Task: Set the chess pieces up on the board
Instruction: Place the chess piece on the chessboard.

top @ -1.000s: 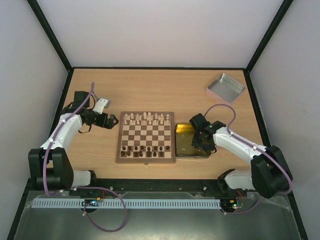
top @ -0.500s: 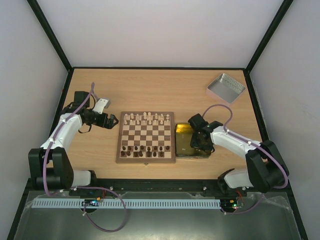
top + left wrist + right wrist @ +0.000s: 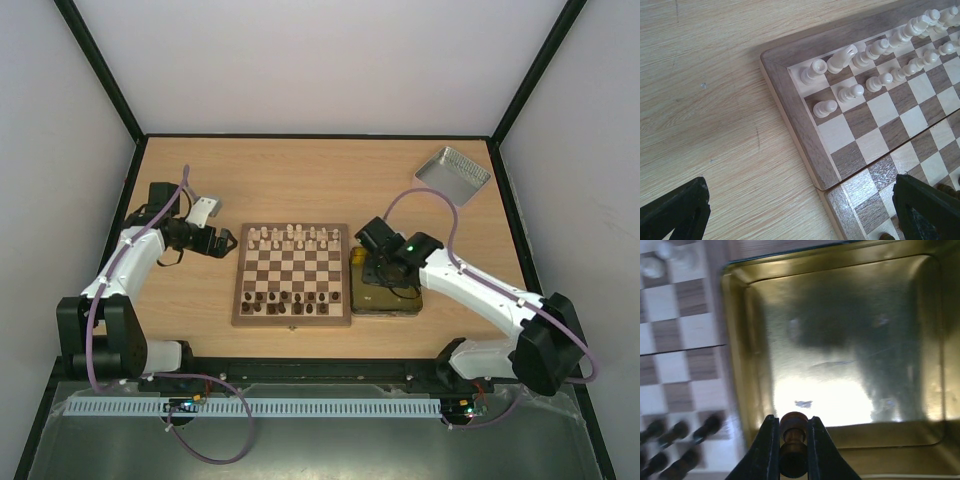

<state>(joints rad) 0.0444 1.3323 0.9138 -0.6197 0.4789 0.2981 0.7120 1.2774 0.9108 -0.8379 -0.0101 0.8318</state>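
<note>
Right end effector [image 3: 792,440]: clamped on dark brown chess piece [image 3: 793,422], above yellow tin [image 3: 850,330] beside board [image 3: 291,274]. Left end effector [image 3: 800,215]: wide open, empty, over counter [image 3: 705,100] at board's left edge

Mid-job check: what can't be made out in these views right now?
Right wrist view: the dark brown turned wooden piece in the right claw is cut off by the bottom edge, so its type is unclear.
Right wrist view: dark pieces on the checkered wooden board are blurred.
Top view: the right arm covers much of the yellow rectangular tin; every piece is too small to identify.
</note>
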